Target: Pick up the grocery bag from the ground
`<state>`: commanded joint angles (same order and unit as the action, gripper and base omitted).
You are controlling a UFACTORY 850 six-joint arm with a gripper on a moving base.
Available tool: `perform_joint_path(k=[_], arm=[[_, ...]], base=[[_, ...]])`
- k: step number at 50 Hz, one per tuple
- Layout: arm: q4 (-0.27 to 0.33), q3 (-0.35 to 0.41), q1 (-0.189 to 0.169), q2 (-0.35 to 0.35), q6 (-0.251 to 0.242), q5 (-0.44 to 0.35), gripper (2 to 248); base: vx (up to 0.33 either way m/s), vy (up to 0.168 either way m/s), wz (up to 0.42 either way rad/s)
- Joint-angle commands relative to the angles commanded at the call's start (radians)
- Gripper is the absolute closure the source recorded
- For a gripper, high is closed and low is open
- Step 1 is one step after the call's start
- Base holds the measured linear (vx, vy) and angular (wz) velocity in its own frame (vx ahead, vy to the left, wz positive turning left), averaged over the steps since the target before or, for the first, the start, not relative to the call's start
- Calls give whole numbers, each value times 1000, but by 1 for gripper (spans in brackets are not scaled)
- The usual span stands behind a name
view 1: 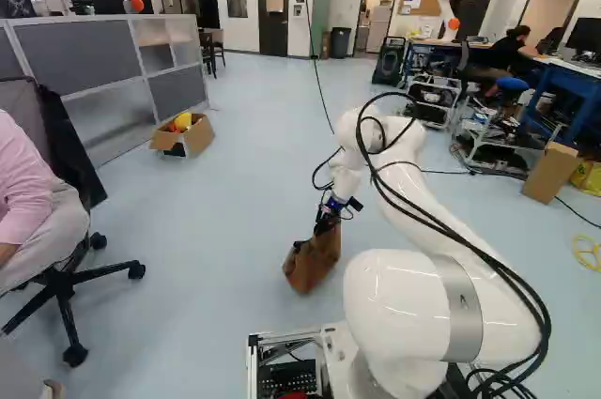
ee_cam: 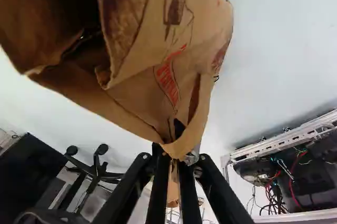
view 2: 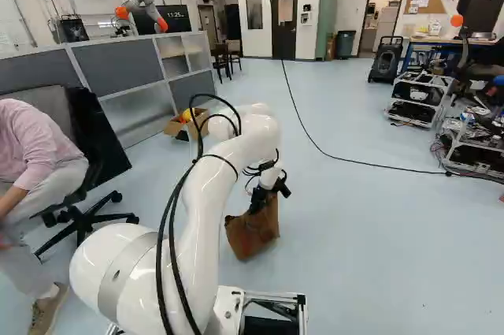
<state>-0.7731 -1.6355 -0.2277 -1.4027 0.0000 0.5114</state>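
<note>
Claw (ee_cam: 178, 156) narrow, with gathered brown paper pinched at the bag's rim, both fingers pressed against it. The bag (ee_cam: 202, 50) is held by that small fold only; the body is spread out ahead of the fingers, mouth gaping, paper creased. Just ahead of the base in both base views, bag seen below the claw, a bit tilted. Floor contact under it can't be confirmed.

Main risk: tear or slip. All load is put on one edge, so if anything heavy is inside, the paper could be ripped or pulled out from between the pads. Contents can't be seen. A fast lift would make it worse; slow and straight up is advised.

Second risk: swing or spill. Since the bag is gripped off-centre, it could be tipped and emptied through the open mouth.

Third: the base frame (view 1: 331, 347) is near, so the bag could be snagged or scraped if the arm (view 1: 427, 197) is folded back too low. Chair (view 1: 64, 284) is off to the side, likely hit only if a wide sweep is made. Box (view 1: 195, 136) is well beyond, no hazard expected. Grip judged done, lift to be completed or verified.
</note>
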Motion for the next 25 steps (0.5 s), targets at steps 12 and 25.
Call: perform_joint_path(k=[12, 25], arm=[[0, 120, -7, 99, 0, 0, 228], [0, 257, -14, 210, 0, -51, 228]], base=[[0, 0, 0], [0, 0, 0]])
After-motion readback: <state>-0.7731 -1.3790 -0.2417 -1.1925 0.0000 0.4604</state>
